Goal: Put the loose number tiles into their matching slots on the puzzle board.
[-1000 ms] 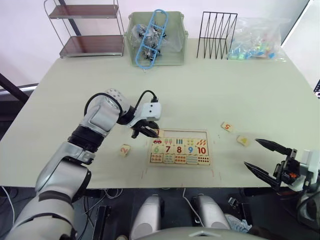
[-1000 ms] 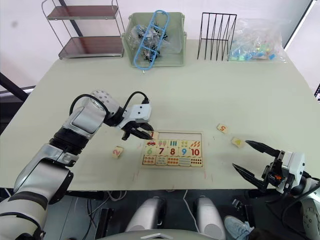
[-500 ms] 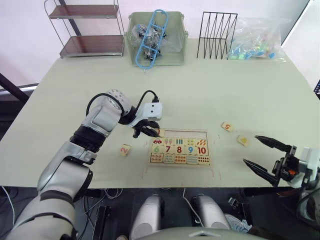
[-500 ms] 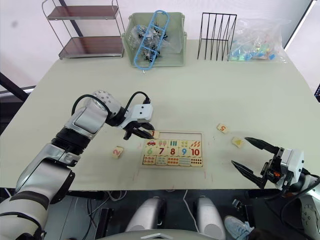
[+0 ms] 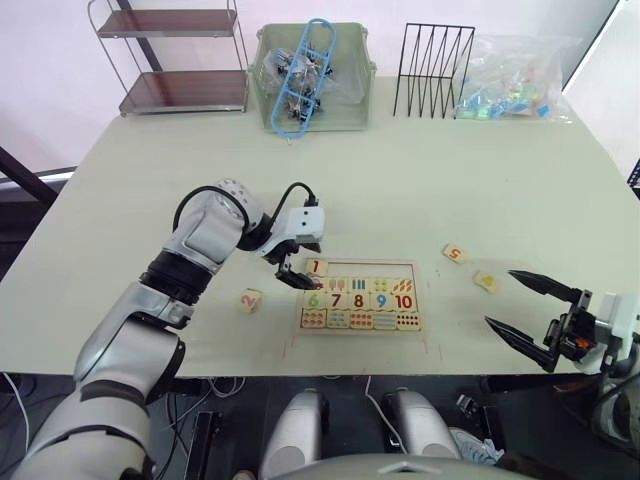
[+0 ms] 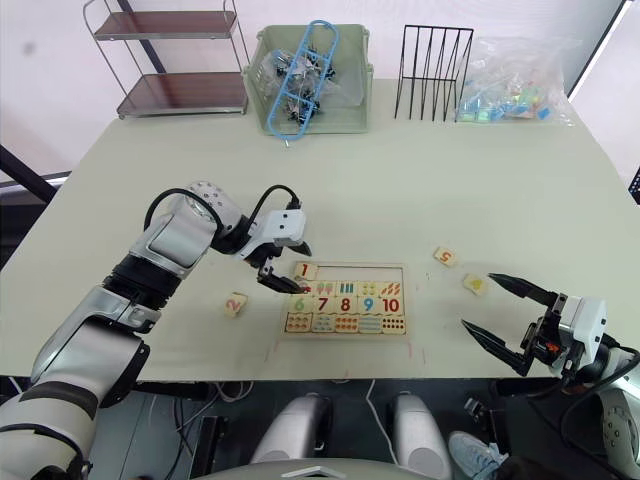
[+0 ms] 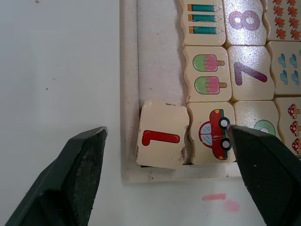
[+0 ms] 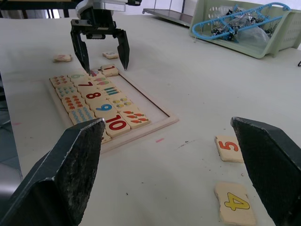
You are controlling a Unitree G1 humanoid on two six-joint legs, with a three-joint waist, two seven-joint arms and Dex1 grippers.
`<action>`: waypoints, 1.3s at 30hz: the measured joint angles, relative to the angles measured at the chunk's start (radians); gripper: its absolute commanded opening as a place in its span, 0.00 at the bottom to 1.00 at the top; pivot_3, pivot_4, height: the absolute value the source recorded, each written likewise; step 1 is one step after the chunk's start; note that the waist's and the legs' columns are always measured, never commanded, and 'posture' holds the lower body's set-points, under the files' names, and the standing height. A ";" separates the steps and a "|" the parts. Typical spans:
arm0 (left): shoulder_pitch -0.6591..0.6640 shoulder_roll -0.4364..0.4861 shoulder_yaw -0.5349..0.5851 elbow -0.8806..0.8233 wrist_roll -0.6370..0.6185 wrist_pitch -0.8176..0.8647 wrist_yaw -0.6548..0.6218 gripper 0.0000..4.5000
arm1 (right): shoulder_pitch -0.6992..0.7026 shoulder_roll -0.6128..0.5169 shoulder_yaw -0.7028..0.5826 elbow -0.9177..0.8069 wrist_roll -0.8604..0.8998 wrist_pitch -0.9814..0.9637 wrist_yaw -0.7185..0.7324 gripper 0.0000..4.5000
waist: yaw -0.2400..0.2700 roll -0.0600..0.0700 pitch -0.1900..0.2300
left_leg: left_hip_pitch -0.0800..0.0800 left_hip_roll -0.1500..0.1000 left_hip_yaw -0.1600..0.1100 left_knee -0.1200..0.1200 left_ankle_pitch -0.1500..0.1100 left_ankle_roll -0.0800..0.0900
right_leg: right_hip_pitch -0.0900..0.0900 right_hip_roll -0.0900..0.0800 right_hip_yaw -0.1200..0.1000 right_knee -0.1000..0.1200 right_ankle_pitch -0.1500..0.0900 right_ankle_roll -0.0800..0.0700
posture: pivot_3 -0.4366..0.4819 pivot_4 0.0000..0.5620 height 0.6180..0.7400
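Resting: square wooden tile 1 (image 7: 161, 135), corner slot (image 7: 160, 94).

Bright, even, diffuse light; soft faint shadows on the surface (image 5: 480, 190). Slight glare on the 7 and 8 tiles. Wrist views: near fingers blurred, surface sharp. Slight corner vignetting.

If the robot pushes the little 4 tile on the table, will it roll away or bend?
Probably neither. The 4 tile is a flat square lying face up on the table, so it would likely slide, not roll. It looks like stiff wood, so bending seems unlikely. Being small and thin, it is probably light.
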 measured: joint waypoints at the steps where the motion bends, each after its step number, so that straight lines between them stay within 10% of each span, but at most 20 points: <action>1: -0.001 0.001 0.000 0.000 -0.002 0.004 -0.003 0.98 | -0.001 0.000 0.000 0.000 -0.001 0.000 0.000 1.00 | 0.000 0.000 0.000 | 0.000 0.000 0.000 0.000 0.000 0.000 | 0.000 0.000 0.000 0.000 0.000 0.000 | 0.48 0.27 1.00; 12: -0.095 -0.006 0.077 0.099 -0.078 -0.015 -0.020 0.98 | 0.004 0.003 0.000 0.001 -0.005 -0.002 0.000 1.00 | -0.002 0.000 0.000 | -0.001 -0.001 -0.001 0.001 0.000 0.000 | -0.001 0.000 0.000 0.000 0.000 0.000 | 0.48 0.27 1.00; 15: -0.098 -0.024 0.084 0.161 -0.078 -0.055 -0.001 0.81 | 0.006 0.003 0.000 0.001 -0.005 -0.002 0.000 1.00 | 0.000 0.000 0.000 | -0.001 -0.001 -0.001 0.002 0.000 0.000 | -0.001 0.000 -0.001 0.000 0.000 0.000 | 0.48 0.27 1.00; 22: -0.120 -0.050 0.106 0.306 -0.069 -0.174 0.047 0.03 | 0.007 0.005 0.000 0.001 -0.004 -0.002 0.000 1.00 | -0.001 0.000 0.000 | -0.004 -0.002 -0.002 0.003 0.000 0.000 | -0.003 0.000 -0.001 0.000 0.001 0.001 | 0.48 0.27 1.00; 39: -0.104 -0.063 0.107 0.405 -0.037 -0.424 0.042 0.01 | 0.008 0.010 0.000 0.001 -0.004 -0.021 0.000 1.00 | 0.000 0.000 0.000 | -0.005 -0.002 -0.003 0.004 0.000 0.000 | -0.003 0.000 -0.001 0.000 0.001 0.001 | 0.48 0.27 1.00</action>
